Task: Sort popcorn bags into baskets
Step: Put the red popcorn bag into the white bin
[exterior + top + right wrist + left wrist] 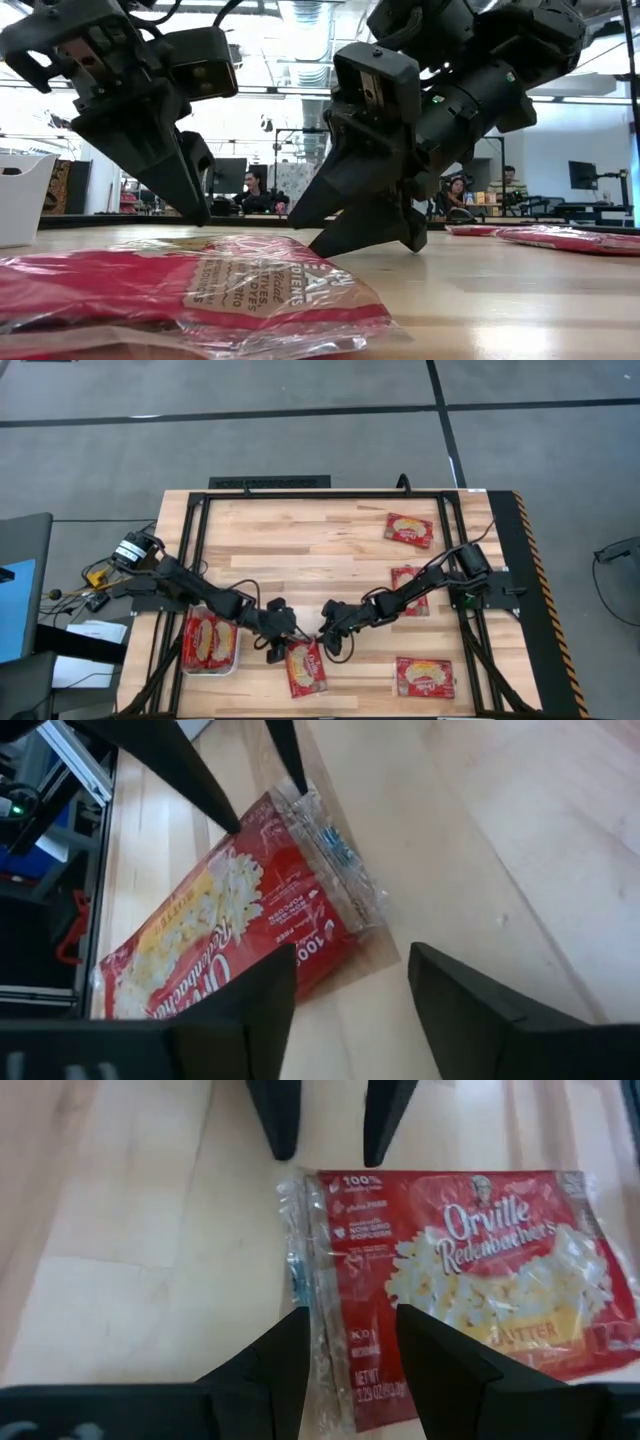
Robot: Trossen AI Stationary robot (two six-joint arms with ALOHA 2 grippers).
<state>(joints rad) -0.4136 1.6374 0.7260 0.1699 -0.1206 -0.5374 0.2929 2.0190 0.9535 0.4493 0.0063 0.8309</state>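
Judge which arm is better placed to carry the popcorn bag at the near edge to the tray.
Probably left. The left gripper is open beside the popcorn bag, and the white tray is on its side. The right gripper, also open, would reach across.

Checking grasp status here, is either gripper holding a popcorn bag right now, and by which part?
Nothing is held. The left gripper and the right gripper are both open, poised at the clear end seam of the popcorn bag, which lies flat on the table.
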